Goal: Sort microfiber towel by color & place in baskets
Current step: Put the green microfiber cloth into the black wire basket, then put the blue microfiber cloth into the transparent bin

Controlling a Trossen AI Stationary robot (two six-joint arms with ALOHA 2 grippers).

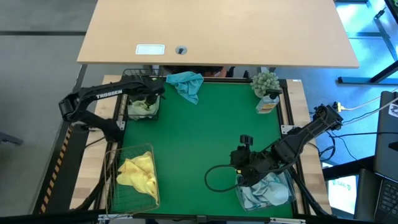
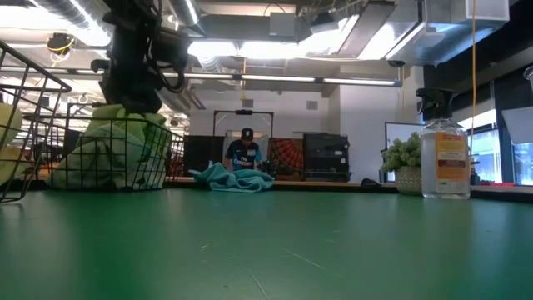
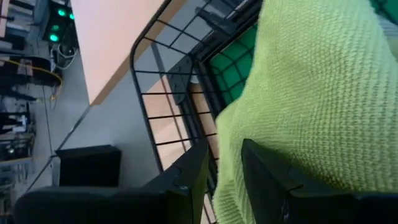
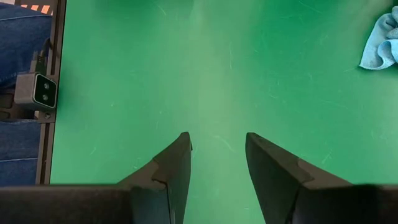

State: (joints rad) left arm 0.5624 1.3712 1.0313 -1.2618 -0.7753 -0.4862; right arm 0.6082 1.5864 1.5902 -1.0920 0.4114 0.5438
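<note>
High view: left gripper (image 1: 149, 94) sits over the black basket (image 1: 132, 114) at 10 o'clock on the green mat (image 1: 199, 137); a green towel (image 1: 142, 106) is in that basket. Blue towel (image 1: 186, 84) lies loose on the mat at 12 o'clock, just beside the basket's upper right corner. Copper basket (image 1: 115, 186) at 8 o'clock holds a yellow towel (image 1: 138, 173). Clear tub (image 1: 287, 194) at 4 o'clock holds pale blue towels (image 1: 264, 191); right gripper (image 1: 244, 155) is at the tub's upper left edge. Plant (image 1: 266, 82) and spray bottle (image 1: 267, 102) at 1 o'clock.

Low view: left arm (image 2: 133, 50) comes down into the black basket (image 2: 108, 154) at 9 o'clock, green towel (image 2: 112, 146) bulging inside. Blue towel (image 2: 233, 177) mid-frame, bottle (image 2: 445, 154) and plant (image 2: 403, 162) at 3 o'clock. A person (image 2: 245, 152) sits in the room behind.

Left wrist view: fingers (image 3: 186, 177) narrowly apart, green towel (image 3: 311, 93) edge between them, basket wire (image 3: 146, 106) beside. Can't tell if it's gripped or let go.

Right wrist view: fingers (image 4: 174, 165) moderately apart, nothing between, bare mat (image 4: 217, 81) below; blue towel (image 4: 380, 40) far off.
</note>
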